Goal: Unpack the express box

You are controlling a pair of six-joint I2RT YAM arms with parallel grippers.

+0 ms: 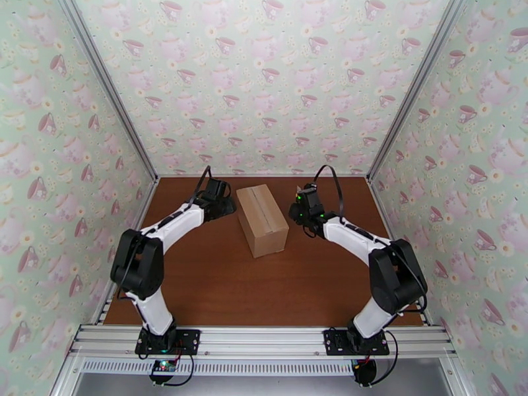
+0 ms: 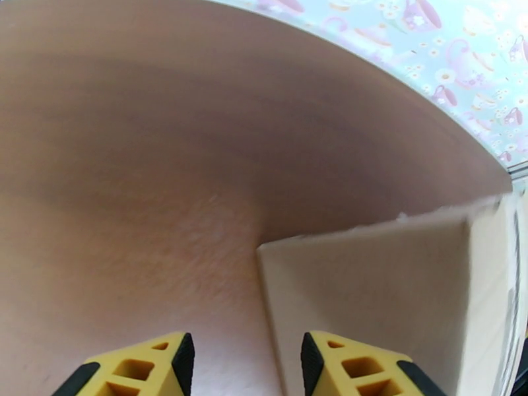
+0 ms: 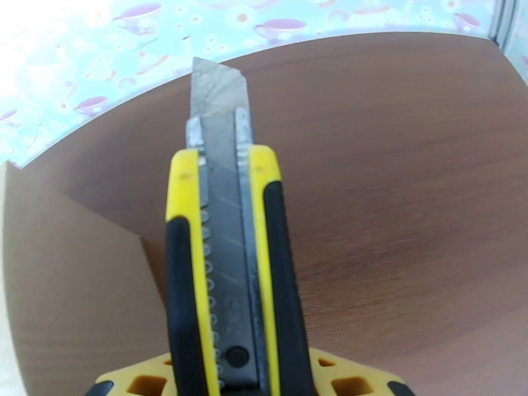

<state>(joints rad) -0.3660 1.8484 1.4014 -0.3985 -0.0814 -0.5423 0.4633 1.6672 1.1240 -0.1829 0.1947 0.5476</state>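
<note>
Two arms flank the closed express box [image 1: 262, 220], which sits mid-table in the overhead view. The left wrist camera adds that the left gripper [image 2: 243, 354] is spread and empty beside a box corner. The right wrist camera shows the right gripper [image 3: 244, 384] pinching a yellow-black utility knife [image 3: 224, 259], blade out.

The express box [image 1: 262, 220] is plain matt cardboard, a bit fuzzy at the edge. Bench [image 1: 218, 285] looks like smooth wood-grain laminate with a slight sheen. The utility knife [image 3: 224, 272] has a dull, scuffed metal blade [image 3: 218, 94] in yellow-and-black plastic. Left fingers [image 2: 330, 364]: matt yellow plastic.
</note>
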